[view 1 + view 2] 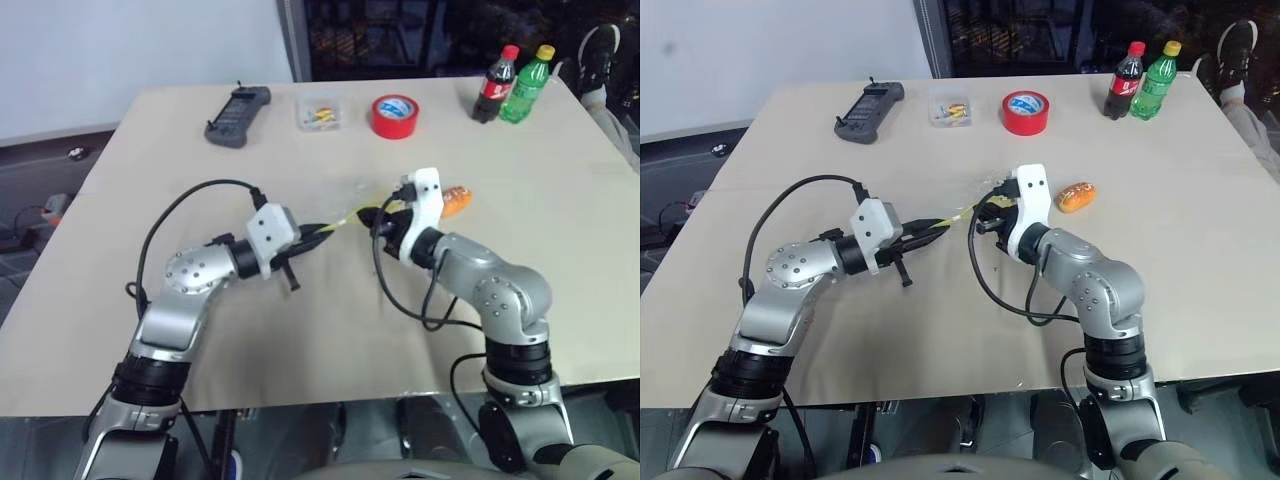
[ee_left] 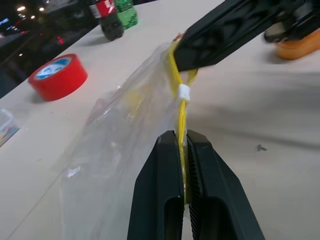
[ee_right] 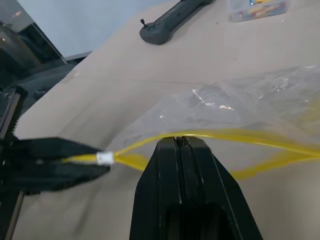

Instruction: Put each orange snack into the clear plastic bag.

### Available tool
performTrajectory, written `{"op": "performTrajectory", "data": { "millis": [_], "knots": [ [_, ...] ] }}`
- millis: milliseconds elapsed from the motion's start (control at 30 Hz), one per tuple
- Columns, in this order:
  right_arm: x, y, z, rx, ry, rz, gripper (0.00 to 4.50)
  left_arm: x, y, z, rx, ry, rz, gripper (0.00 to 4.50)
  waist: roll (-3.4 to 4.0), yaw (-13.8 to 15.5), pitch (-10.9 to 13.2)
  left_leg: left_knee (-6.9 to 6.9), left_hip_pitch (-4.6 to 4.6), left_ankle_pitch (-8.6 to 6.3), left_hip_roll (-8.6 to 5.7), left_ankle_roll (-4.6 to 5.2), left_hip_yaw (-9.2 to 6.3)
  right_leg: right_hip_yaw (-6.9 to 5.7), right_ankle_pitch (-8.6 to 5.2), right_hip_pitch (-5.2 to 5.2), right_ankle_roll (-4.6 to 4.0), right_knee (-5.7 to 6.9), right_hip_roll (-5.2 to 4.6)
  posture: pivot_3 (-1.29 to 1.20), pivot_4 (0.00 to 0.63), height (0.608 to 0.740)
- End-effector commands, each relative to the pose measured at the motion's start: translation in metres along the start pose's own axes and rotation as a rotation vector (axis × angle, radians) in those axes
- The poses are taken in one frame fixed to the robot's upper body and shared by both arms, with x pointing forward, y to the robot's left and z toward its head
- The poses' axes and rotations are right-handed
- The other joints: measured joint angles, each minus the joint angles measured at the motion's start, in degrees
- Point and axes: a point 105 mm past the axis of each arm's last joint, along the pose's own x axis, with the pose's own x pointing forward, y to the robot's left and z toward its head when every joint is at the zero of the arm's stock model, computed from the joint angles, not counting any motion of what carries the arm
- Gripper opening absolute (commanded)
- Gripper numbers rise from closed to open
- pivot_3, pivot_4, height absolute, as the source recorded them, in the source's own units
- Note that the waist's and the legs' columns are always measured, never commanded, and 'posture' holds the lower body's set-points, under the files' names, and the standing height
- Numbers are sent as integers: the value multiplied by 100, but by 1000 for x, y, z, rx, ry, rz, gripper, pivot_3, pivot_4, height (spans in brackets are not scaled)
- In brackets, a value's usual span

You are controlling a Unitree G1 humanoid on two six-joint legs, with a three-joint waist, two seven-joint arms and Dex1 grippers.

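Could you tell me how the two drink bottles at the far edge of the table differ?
The cola bottle is dark with a red cap and red label; the green bottle is bright green with a yellow cap. The cola bottle stands to the left of the green bottle. Both stand upright, close together and similar in size.

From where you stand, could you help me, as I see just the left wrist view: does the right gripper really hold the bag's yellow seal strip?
Observer: No, the right gripper is shut on nothing, its tips at the lips of the yellow seal strip.
Operator: Thank you. Is the mouth open at all?
Observer: Slightly; the strip's two lips part beside the right gripper.
Operator: And what lies at the table's far left?
Observer: A dark handheld controller.
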Motion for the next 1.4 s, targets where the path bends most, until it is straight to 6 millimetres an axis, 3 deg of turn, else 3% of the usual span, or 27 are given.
{"op": "performTrajectory", "data": {
  "millis": [33,167,233,367,500,633,767,900,1033,1300,1400],
  "knots": [
    [11,7,4,27,-32,10,75,0,-4,13,52,-39,-25,0,0,-2,0,0,0,0,0,0,0,0,0,0,0,0,0,0,150,740],
    [25,-5,-8,109,-22,-63,75,0,-8,14,51,-41,-42,0,1,-8,0,-1,1,5,0,-9,1,2,0,0,0,1,1,0,150,740],
    [27,-23,-10,30,-25,-176,75,0,-8,14,50,-40,-42,0,2,-6,1,-1,1,5,0,-9,2,2,0,-1,0,1,2,0,150,740],
    [22,-46,-1,-259,-86,-308,75,-2,-6,14,30,-39,-29,0,3,16,1,0,1,6,-4,-10,1,0,0,-2,0,-1,0,0,150,740],
    [14,-39,11,-497,-148,-245,75,-3,-7,13,26,-33,-36,0,3,-22,1,-2,1,6,-4,-11,3,2,0,-2,0,0,1,0,150,740],
    [7,-19,13,-869,-147,-96,75,-5,-10,10,44,-26,-69,0,3,-21,1,-4,2,6,1,-10,8,5,0,-3,1,0,4,0,150,740],
    [4,-19,-13,-1350,-25,73,75,-7,-10,3,83,-10,-94,0,2,-6,1,0,2,6,0,-10,10,2,0,-1,2,-5,3,0,150,740],
    [5,-35,-27,-1537,46,109,75,-6,-7,-2,96,-6,-90,0,1,-4,2,2,4,7,1,-11,9,1,0,4,2,-4,4,0,150,740],
    [9,-46,-25,-1630,53,61,1134,-6,-3,-5,87,-6,-63,0,0,-1,2,2,4,7,1,-12,11,5,1,3,2,-5,3,0,150,740],
    [1,-50,-3,-1630,21,-27,4451,-3,12,-11,18,17,48,0,0,29,2,3,3,7,1,-12,10,5,1,4,2,-4,4,0,150,740],
    [-12,-50,8,-1438,17,-51,4451,0,26,-13,-5,29,124,0,-1,40,2,3,3,7,1,-12,6,2,1,6,2,-5,4,0,150,740]
  ]
}}
